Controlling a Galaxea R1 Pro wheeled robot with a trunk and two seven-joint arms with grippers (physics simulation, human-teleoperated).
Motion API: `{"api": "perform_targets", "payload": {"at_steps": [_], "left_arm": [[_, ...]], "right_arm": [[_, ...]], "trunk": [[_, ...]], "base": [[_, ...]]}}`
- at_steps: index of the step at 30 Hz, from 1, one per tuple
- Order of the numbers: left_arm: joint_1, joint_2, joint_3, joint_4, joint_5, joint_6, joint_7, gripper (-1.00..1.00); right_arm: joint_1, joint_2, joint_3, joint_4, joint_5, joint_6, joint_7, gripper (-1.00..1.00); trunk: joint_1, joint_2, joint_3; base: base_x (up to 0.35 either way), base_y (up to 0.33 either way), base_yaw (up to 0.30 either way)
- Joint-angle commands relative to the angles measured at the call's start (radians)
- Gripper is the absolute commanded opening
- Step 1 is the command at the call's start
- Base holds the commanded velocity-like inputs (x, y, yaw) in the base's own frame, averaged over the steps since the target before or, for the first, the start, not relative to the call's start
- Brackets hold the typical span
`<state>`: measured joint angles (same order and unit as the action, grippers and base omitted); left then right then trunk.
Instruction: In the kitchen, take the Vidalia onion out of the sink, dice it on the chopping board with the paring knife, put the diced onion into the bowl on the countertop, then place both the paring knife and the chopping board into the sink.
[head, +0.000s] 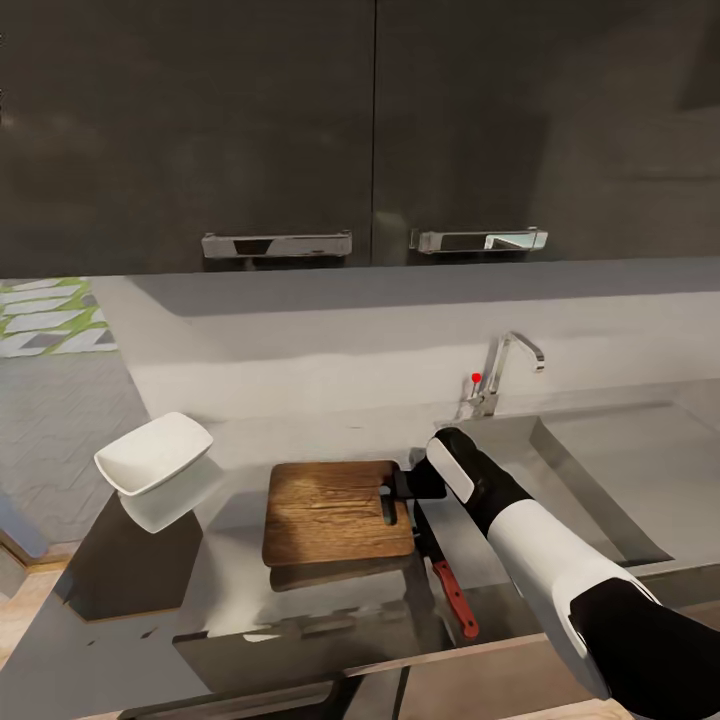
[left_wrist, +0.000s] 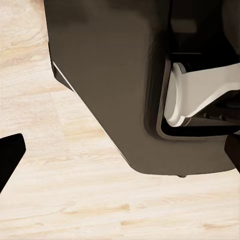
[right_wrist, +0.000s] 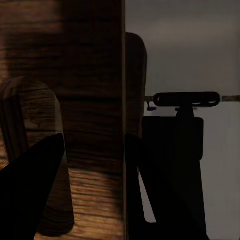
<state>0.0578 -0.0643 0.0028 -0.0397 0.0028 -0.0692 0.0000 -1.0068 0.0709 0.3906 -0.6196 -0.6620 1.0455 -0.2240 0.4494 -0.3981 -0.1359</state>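
The dark wooden chopping board is held just above the glossy grey countertop, its slot hole toward the sink. My right gripper is shut on the board's short edge by that slot. In the right wrist view one finger sits over the slot and the other outside the board. The red-handled paring knife rests on the counter just right of the board, under my right forearm. A white squarish bowl stands left of the board. The onion is out of view. My left gripper hangs open over the floor.
A chrome tap with a red-tipped lever stands behind the sink's left corner. Black upper cabinets with two chrome handles hang above the counter. The left wrist view has light wood floor and the robot's dark base.
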Motion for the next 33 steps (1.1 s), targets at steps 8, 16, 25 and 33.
{"api": "perform_targets", "payload": {"at_steps": [8,16,25,33], "left_arm": [[0.0,0.0,0.0,-0.002,0.0,-0.002,0.0,1.0],[0.0,0.0,0.0,-0.002,0.0,-0.001,0.0,1.0],[0.0,0.0,0.0,-0.002,0.0,-0.002,0.0,1.0],[0.0,-0.001,0.0,-0.002,0.0,-0.001,0.0,1.0]], "right_arm": [[0.0,0.002,0.004,0.0,-0.012,0.002,-0.009,-1.0],[0.0,0.003,0.004,0.002,-0.011,0.002,-0.008,-1.0],[0.002,0.003,0.004,0.004,-0.011,0.002,-0.008,-1.0],[0.005,0.003,0.006,0.024,-0.011,0.002,-0.009,-1.0]], "trunk": [[0.001,-0.002,0.01],[0.001,-0.002,0.023],[0.001,-0.002,0.037],[0.001,-0.002,0.042]], "base": [[0.0,0.0,0.0],[0.0,0.0,0.0],[0.0,0.0,0.013],[0.0,0.0,0.025]]}}
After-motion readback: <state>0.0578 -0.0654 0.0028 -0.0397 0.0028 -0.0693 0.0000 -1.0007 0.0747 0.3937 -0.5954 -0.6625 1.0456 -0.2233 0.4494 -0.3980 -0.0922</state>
